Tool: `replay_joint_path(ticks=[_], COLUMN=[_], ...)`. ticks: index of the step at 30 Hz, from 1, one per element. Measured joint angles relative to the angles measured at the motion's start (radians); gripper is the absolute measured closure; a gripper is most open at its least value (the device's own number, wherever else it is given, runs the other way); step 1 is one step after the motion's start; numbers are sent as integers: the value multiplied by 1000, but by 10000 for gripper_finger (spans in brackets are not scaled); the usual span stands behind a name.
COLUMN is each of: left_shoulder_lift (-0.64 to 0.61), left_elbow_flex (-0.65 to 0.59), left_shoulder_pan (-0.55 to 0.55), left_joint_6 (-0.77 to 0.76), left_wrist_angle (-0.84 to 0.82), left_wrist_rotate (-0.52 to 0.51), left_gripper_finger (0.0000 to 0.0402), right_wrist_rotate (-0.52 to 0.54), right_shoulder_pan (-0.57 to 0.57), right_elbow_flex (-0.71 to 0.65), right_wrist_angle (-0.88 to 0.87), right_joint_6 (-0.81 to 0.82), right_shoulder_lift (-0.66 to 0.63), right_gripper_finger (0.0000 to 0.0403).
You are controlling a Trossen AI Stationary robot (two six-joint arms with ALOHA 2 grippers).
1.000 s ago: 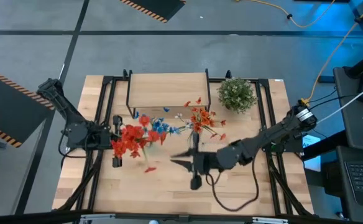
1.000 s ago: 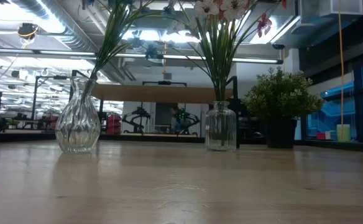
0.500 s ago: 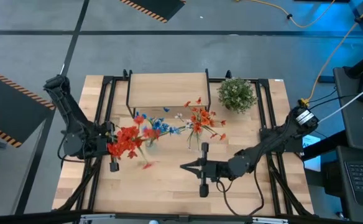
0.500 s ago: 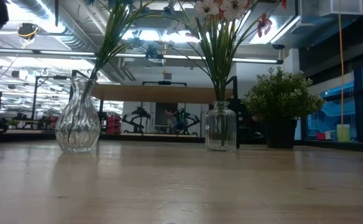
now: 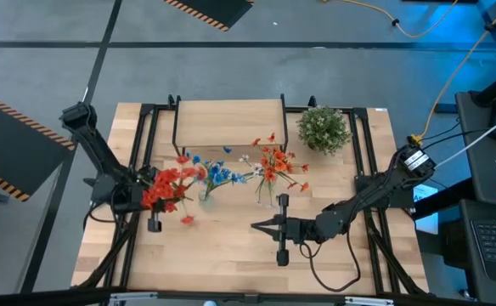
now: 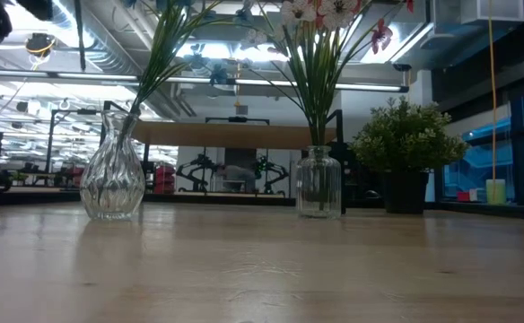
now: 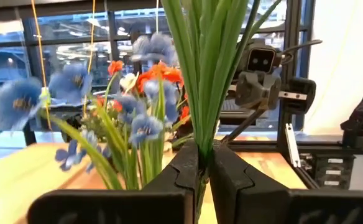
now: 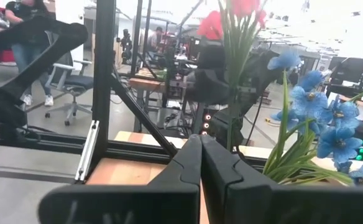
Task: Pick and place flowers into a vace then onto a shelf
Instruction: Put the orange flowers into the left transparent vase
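My left gripper (image 5: 150, 197) sits at the table's left side, shut on a red flower sprig (image 5: 168, 187) held in the air. Blue flowers (image 5: 217, 174) stand by their stems in a ribbed glass vase (image 6: 111, 175). Orange-red and white flowers (image 5: 273, 161) stand in a small glass jar (image 6: 318, 182). The shelf (image 5: 228, 123) is behind them at the table's far edge. My right gripper (image 5: 256, 227) hovers near the table's middle, shut on nothing and pointing toward the left arm. My left gripper pinches the red sprig's bunch of green stems (image 7: 200, 163) between its two fingers. The fingers lie about level, coming from the table's left side, across the stems. The stems rise upright above the fingers (image 7: 181, 168), and the sprig is clear of the table.
A round bushy green plant (image 5: 323, 127) in a dark pot stands at the far right, beside the shelf. Black frame rails (image 5: 138, 153) run along the table's left and right sides. Bare wood lies along the near edge (image 5: 222, 263).
My left gripper has sunk and drawn toward the table's left edge, taking the red sprig away from the blue flowers. My right gripper has sunk too and pulled back toward the near right, away from the jar.
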Motion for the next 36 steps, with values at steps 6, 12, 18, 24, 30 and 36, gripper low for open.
replay_joint_path(ticks=[6,12,18,24,30,36], left_shoulder_lift=[-1,0,0,10,59,85], left_elbow_flex=[-85,-114,-148,-148,-148,-148], left_shoulder_pan=[65,175,249,256,258,296], left_joint_6=[-25,-80,-165,-188,-217,-233], left_wrist_angle=[128,130,126,106,87,95], left_wrist_rotate=[63,193,270,287,253,256], left_gripper_finger=[387,387,387,387,387,387], right_wrist_rotate=[-1,-2,-2,-2,-2,-2], right_shoulder_pan=[0,-1,-1,-1,-1,-1], right_elbow_flex=[0,0,0,1,1,1], right_wrist_angle=[-1,-1,-3,-7,-7,-7], right_joint_6=[1,0,0,0,0,0], right_shoulder_lift=[0,0,0,0,0,0], right_gripper_finger=[399,399,399,399,399,399])
